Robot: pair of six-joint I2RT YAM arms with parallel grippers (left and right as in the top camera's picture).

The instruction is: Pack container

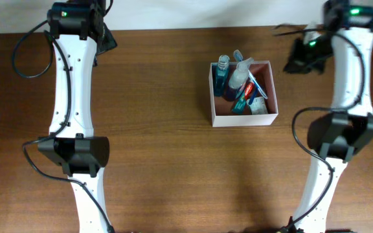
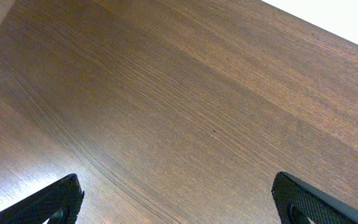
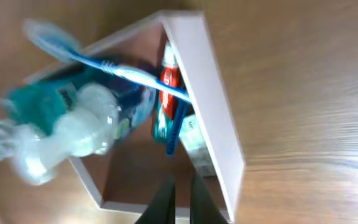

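Right gripper (image 3: 180, 200) clenched, empty, near square white-walled, reddish-brown-lined container (image 3: 207, 93); left gripper (image 2: 180, 202) released over brown wooden worktop (image 2: 185, 93); advisable: retreat clear of protruding blue toothbrush (image 3: 135, 74).

Desk (image 2: 185, 106): dark brown wood grain, filling nearly the whole view.
Left claw (image 2: 179, 202): jaws spread wide; two black textured fingers (image 2: 61, 199) at the lower corners, desk surface showing between them.
White strip (image 2: 347, 18): upper right, beyond the desk edge.
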